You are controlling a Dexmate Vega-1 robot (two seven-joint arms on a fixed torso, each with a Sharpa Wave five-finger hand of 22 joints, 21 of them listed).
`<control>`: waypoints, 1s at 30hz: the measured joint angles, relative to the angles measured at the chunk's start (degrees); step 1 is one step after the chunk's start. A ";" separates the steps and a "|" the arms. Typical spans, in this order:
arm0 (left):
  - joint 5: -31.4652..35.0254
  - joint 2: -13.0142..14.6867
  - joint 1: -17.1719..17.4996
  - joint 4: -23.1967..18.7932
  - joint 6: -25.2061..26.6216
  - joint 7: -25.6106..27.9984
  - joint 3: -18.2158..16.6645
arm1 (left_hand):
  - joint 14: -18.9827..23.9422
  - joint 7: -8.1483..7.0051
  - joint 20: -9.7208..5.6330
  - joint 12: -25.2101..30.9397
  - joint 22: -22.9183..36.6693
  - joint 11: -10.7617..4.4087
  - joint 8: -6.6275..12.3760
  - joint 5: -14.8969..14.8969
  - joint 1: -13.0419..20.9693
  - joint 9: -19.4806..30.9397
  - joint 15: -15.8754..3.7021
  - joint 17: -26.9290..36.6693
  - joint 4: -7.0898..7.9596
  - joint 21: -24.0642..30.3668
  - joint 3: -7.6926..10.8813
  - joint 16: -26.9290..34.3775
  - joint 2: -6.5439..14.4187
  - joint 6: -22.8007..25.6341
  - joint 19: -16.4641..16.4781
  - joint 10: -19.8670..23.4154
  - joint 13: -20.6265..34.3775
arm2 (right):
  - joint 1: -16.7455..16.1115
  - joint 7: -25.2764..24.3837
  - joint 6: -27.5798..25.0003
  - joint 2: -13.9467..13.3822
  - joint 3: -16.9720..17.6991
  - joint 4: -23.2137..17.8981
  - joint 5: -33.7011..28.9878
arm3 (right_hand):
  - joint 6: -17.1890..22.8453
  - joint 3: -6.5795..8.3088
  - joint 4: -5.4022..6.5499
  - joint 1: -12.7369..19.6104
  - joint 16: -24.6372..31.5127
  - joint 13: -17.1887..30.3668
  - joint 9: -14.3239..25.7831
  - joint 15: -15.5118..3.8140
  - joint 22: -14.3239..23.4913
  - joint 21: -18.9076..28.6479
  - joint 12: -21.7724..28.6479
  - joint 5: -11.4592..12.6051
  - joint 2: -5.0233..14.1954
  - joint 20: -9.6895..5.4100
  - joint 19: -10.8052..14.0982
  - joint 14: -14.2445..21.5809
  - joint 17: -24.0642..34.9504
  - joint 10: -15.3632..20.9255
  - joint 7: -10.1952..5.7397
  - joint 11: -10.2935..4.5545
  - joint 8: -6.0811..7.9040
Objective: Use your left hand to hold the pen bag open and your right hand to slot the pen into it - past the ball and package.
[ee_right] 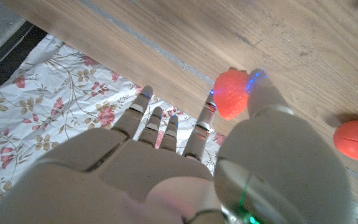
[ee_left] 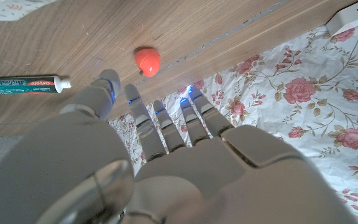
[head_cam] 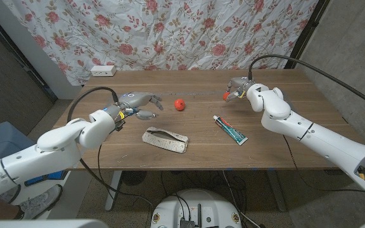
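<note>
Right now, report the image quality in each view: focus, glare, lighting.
Head view: evenly lit, sharp, soft shadows under the pen bag. Left wrist view: left hand looms soft-focus, red ball crisp. Right wrist view: right hand blurred, fingertip lights glaring blue.

Two white, glossy, rounded arm shells are seen, each joined in bulbous segments. A black cable is looped out from each forearm. The left hand (head_cam: 139,101) and right hand (head_cam: 238,86) are cast in grey metal, and small blue lights are lit along the fingers (ee_left: 143,118).
</note>
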 measured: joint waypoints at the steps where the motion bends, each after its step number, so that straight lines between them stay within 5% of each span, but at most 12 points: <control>1: 0.96 -0.14 0.03 -0.17 0.38 -0.16 0.18 | 0.40 0.19 0.01 0.00 0.00 0.09 0.00 0.00 0.28 0.00 0.02 0.00 0.07 0.00 -0.28 0.21 -0.01 0.19 -0.01 0.35 0.00 | -0.03 0.06 -0.14 0.00 0.00 -0.14 0.04 | 0.00 0.00 0.00 0.00 0.00 0.00 0.00 0.00 0.00 0.00 0.00 0.00 0.00 0.00 0.00 0.00 0.00 0.00 0.00 0.00 0.00; 30: 14.44 -4.54 0.66 -2.94 8.51 -4.31 5.23 | 3.77 0.61 0.01 0.00 -0.01 0.95 0.00 0.00 4.89 0.27 0.01 -0.01 0.31 0.44 -3.78 0.20 0.23 6.94 1.83 3.38 -0.01 | -0.27 1.36 -3.45 -0.63 -0.29 -2.47 1.53 | -0.11 -0.24 -0.25 0.47 0.00 0.00 -0.01 0.00 0.00 0.00 0.00 0.00 0.47 0.00 0.00 0.00 0.27 0.00 0.10 0.00 -0.29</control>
